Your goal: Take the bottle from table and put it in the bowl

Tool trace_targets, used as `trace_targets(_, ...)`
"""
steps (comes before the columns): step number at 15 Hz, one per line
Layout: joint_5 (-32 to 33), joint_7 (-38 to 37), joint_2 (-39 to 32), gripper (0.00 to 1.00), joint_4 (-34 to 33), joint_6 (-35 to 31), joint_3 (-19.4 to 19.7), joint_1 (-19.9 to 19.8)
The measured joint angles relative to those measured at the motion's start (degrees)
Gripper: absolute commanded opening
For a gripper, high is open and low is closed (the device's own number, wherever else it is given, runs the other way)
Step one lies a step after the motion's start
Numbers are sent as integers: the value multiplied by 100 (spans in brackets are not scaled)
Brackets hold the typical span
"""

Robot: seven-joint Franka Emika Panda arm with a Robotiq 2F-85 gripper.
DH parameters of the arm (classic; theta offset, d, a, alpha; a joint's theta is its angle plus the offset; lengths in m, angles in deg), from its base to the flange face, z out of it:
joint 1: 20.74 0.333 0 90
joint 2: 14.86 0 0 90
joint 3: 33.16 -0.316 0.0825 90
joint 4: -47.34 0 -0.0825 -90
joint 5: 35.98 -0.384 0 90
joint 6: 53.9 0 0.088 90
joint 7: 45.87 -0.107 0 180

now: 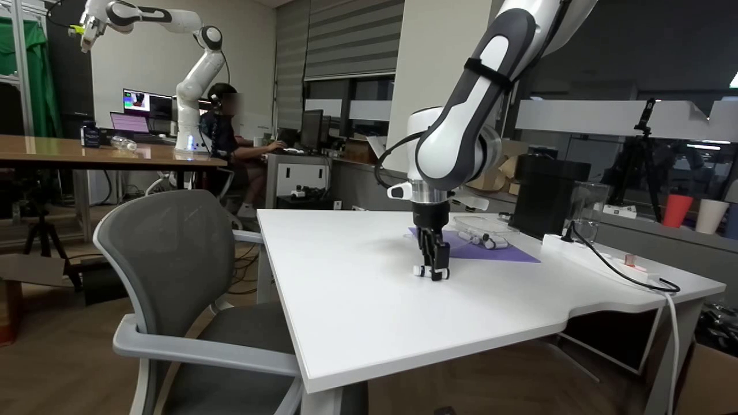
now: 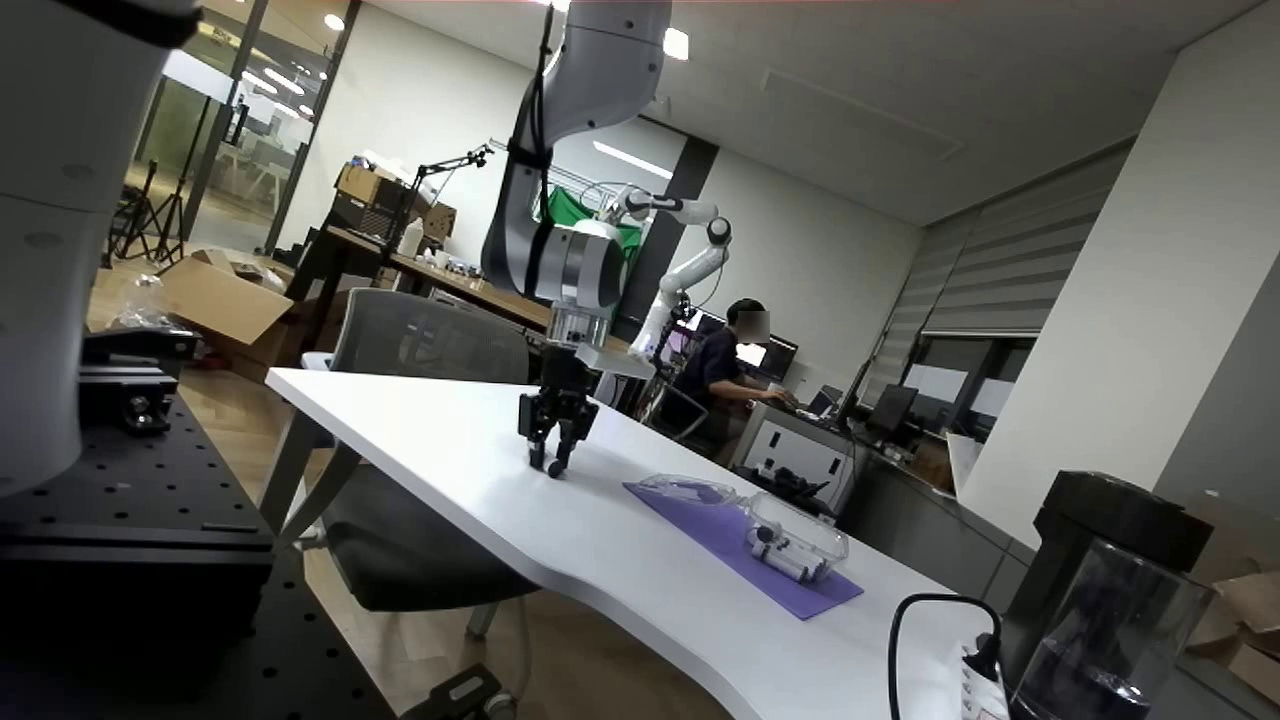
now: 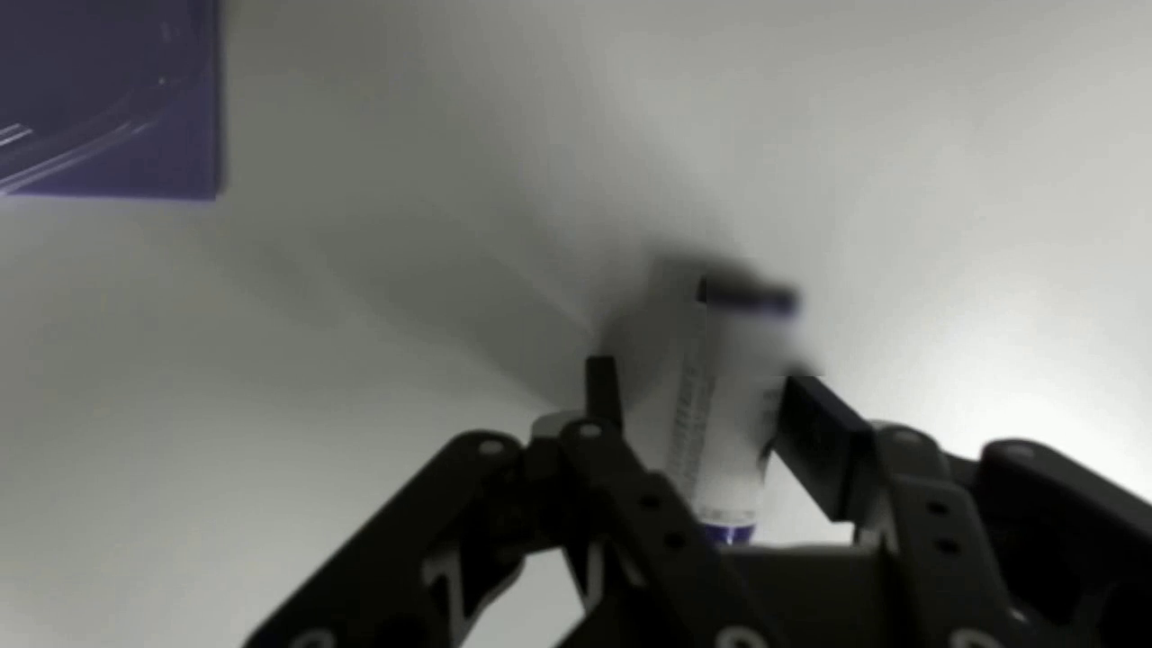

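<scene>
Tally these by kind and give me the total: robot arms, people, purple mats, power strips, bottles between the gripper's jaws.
Robot arms (near arm, background arm): 2
Person: 1
Purple mat: 1
Power strip: 1
Bottle between the jaws of the gripper: 1
Total: 6

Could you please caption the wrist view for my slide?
The tool straddles the bottle on the table, jaws open, with a corner of the mat at upper left.

At five o'clock in an exterior view, a glossy, boxy clear-plastic container (image 2: 815, 525) and matt purple sheet (image 2: 715, 535) are carried by a smooth white bench (image 2: 620, 540).
</scene>
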Motion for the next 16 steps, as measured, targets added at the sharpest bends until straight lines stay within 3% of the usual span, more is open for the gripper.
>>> trace_targets(2,0,-4,0,5,-32,-5,0,12)
trace_targets(7,38,-233,93,7,-168,-98,149,50)
trace_targets(11,163,-489,736,7,-190,-220,455,16)
trace_targets(16,-146,-344,1550,7,-480,-42,514,-567)
